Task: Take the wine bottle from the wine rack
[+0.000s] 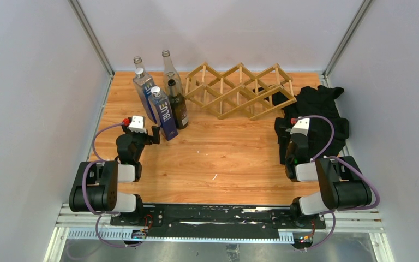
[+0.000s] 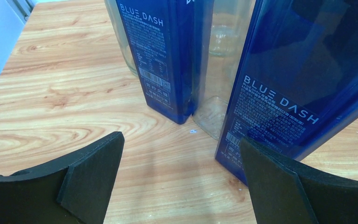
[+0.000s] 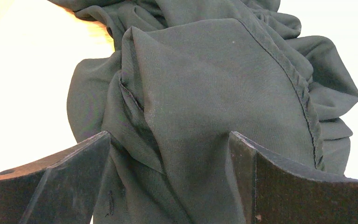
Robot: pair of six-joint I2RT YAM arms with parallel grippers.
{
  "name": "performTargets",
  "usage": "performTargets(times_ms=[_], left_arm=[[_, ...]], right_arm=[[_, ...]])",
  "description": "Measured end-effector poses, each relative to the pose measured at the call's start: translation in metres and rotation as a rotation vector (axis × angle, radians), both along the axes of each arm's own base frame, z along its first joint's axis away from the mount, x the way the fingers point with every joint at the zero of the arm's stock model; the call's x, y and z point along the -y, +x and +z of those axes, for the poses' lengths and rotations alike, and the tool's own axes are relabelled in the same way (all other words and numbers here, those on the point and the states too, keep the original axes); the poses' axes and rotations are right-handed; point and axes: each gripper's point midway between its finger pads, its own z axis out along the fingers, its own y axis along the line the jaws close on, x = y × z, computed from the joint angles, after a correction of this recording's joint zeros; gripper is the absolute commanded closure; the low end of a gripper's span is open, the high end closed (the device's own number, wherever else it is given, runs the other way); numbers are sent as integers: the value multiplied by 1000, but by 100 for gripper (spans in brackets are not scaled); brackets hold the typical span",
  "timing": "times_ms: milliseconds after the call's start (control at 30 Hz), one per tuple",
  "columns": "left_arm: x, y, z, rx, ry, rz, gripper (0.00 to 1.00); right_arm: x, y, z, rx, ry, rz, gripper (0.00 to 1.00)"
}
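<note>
Nearest, the left claw [image 2: 182, 149] hangs released and low over the tabletop [image 1: 223, 158], its 2 pads spread and holding nothing. The right-hand pad sits just beside the base of the nearer blue bottle [image 2: 298, 84]. On the right, the right claw [image 3: 168, 144] is likewise spread and empty, hovering over a crumpled black cloth [image 3: 205, 93].

Farther in on the left, 5 bottles stand upright in a cluster: 2 blue ones, 2 clear glass ones [image 1: 170, 71], and the dark wine bottle [image 1: 178, 106]. The wine bottle stands on the tabletop just left of the wine rack [image 1: 240, 90].

At the far middle, every cell of the rack looks empty from above, though the cells next to the cloth are dim and harder to read.

By this layout the task seems done: the bottle is off the rack, standing free, with neither claw on it. Little appears left beyond pulling the arms back.
</note>
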Motion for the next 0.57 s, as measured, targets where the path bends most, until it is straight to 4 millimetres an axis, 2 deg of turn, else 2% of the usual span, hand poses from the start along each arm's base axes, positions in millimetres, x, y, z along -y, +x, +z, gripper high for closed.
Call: performTargets(times_ms=[567], left_arm=[[3, 0, 0, 1, 11, -20, 0]], right_arm=[[0, 0, 0, 0, 0, 1, 0]])
